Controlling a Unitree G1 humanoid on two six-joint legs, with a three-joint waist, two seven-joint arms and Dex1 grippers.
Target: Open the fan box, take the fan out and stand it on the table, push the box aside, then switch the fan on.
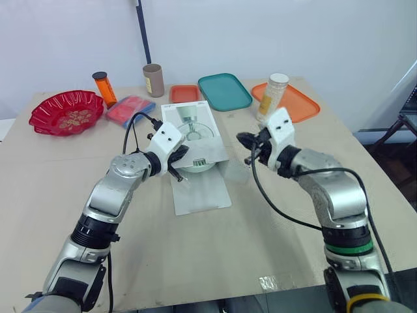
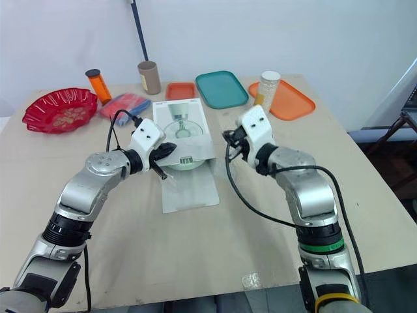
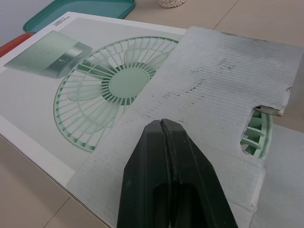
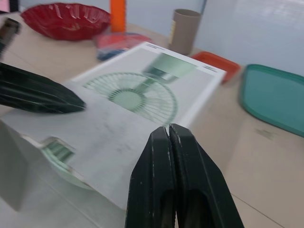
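Observation:
The white fan box point(image 1: 186, 120) lies flat in the middle of the table, with a fan printed on its top. Its near end is open: one grey cardboard flap point(image 3: 213, 95) is folded back over the top, and a longer flap point(image 1: 202, 189) lies flat on the table. The pale green fan point(image 3: 254, 135) peeks out under the folded flap. My left gripper point(image 1: 184, 153) is shut, its tips over the folded flap and gripping nothing. My right gripper point(image 1: 241, 138) is shut too, hovering just right of the box and pointing at it.
Along the back stand a red bowl point(image 1: 65, 112), an orange bottle point(image 1: 104, 88), a red and blue packet point(image 1: 130, 109), a brown cup point(image 1: 153, 79), a small orange tray point(image 1: 184, 93), a teal tray point(image 1: 224, 90) and an orange tray point(image 1: 296, 104) with a white jar point(image 1: 272, 96).

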